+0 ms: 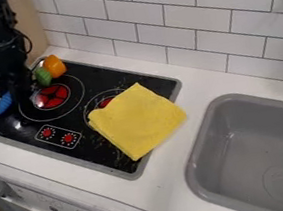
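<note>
The blue thing is right at the tool on the stove, the green and orange things just beside the tool, the cloth beyond them. Whether the tool is open or closed, I cannot tell; small, slow moves should avoid nudging its neighbours.

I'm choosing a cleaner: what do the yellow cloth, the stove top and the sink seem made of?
Yellow cloth: matt fabric, by its soft folded edges. Stove top: glossy, glass or plastic, by the bright reflections. Sink: probably moulded plastic, satin, by its even grey and rounded corners.
</note>
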`<state>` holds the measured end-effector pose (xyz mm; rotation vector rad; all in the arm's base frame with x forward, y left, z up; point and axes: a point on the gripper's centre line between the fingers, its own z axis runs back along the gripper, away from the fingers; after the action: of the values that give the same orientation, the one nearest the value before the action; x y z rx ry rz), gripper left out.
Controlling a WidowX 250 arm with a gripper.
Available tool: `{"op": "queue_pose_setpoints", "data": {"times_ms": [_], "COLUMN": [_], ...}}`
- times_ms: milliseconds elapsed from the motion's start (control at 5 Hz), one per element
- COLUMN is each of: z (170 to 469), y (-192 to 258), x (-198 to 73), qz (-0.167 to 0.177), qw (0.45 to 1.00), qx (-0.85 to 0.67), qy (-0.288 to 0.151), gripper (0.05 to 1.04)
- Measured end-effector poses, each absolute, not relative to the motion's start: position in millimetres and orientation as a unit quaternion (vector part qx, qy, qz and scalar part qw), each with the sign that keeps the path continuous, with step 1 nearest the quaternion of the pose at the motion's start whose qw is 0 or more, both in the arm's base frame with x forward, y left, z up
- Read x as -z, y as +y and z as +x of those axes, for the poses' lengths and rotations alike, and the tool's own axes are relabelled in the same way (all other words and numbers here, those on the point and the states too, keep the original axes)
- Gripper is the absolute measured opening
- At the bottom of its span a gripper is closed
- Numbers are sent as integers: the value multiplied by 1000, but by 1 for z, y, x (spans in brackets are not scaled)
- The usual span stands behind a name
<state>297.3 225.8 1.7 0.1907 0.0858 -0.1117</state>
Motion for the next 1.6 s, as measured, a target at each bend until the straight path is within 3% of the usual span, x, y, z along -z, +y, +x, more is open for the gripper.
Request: {"op": "queue_pose_setpoints", "data": {"times_ms": [200, 600, 800, 1000, 1200, 1600], "z": [284, 279, 281, 296, 318, 354], "y": [214, 217, 202, 157, 106, 67], "x": [-5, -60, -90, -115, -116, -81], "qz": [86, 125, 141, 132, 119, 83], "qw": [994, 992, 989, 977, 952, 857], "qx": [58, 26, 40, 149, 274, 508], "qy": [46, -4, -35, -76, -69, -31], "gripper": [406, 405, 406, 406, 405, 405]}}
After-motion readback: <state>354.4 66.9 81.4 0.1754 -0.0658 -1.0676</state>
